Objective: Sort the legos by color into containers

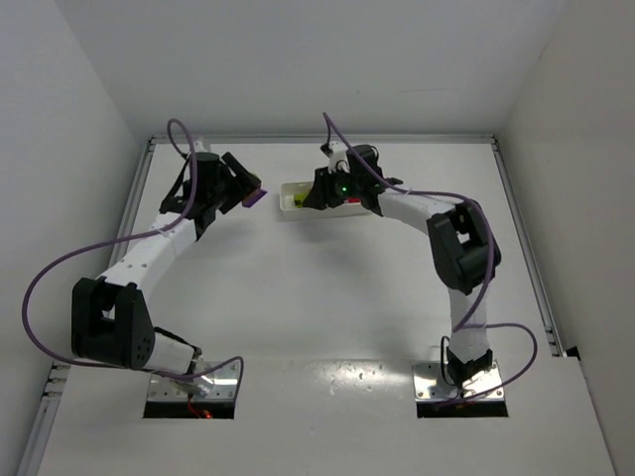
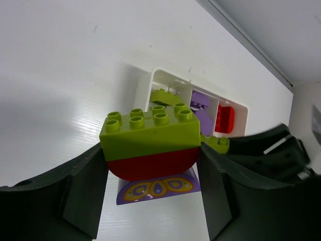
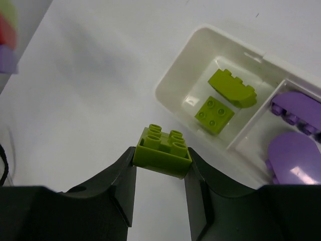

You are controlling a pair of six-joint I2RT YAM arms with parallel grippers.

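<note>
Right wrist view: right gripper [image 3: 161, 159] pinches a lime brick [image 3: 162, 149] just outside the tray [image 3: 171, 75] rim, over bare table [image 3: 90, 75]. Left gripper [image 2: 150, 160] clamps a lime-red-purple stack [image 2: 149, 143] left of the tray.

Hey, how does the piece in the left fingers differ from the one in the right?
The stack in the left fingers is three pieces: lime green on red on purple; the brick in the right fingers is one lime green piece. The stack's green top has eight studs, the brick four. Both are gripped by their sides, outside the tray.
</note>
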